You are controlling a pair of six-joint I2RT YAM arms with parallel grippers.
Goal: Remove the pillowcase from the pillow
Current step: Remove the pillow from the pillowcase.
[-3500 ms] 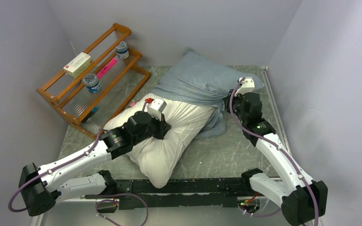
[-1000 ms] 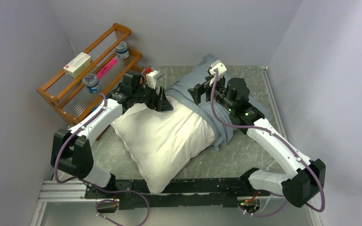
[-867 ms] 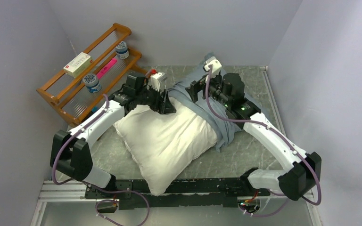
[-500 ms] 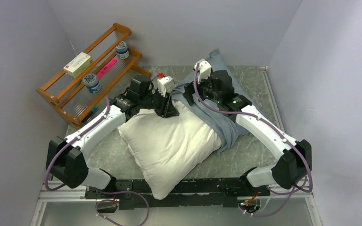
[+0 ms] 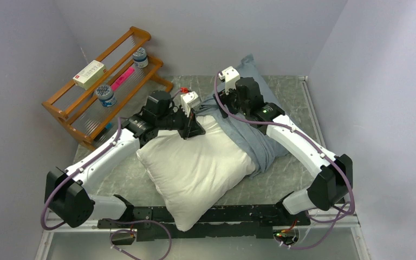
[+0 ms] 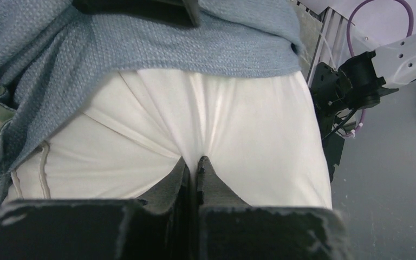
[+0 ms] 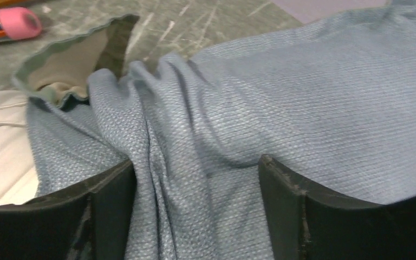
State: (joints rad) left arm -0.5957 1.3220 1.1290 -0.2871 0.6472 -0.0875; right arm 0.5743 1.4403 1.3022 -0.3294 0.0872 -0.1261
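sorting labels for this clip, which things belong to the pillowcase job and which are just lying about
Job:
pillowcase
pillow
left end effector
right end effector

Lying about:
wooden rack
white box
front jar
back jar
pink item

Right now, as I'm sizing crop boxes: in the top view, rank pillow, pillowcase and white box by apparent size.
1. pillow
2. pillowcase, what shows of it
3. white box on the rack

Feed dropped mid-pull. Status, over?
Left gripper shut, pinching pillow. Right gripper open, astride bunched pillowcase. Pillowcase covers pillow's far end only. Nothing blocking.
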